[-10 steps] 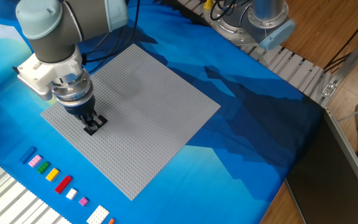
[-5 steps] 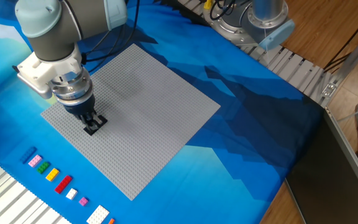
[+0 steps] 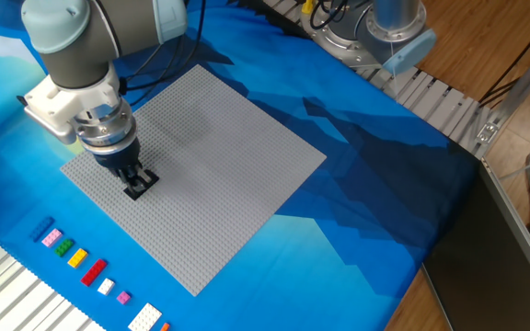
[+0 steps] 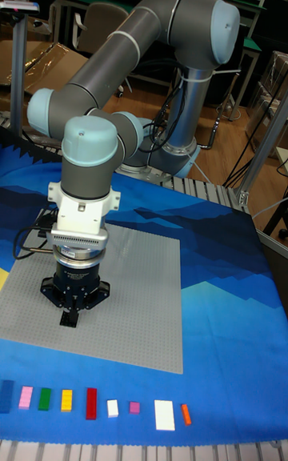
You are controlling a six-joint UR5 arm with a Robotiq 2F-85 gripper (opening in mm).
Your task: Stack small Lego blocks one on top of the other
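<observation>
Near the left corner of the grey baseplate [image 3: 201, 175] the gripper [image 3: 136, 180] points straight down, its jaws clamped on a flat black brick [image 3: 139, 186] that touches the studs. On the blue worktop [image 3: 357, 193], a blue brick [image 4: 7, 395] lies first in a row of coloured bricks [image 4: 90, 402].

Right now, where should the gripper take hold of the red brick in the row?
Probably from straight above, pinching the red brick across its narrow width: it lies flat, with gaps toward the yellow brick and small white brick.
</observation>
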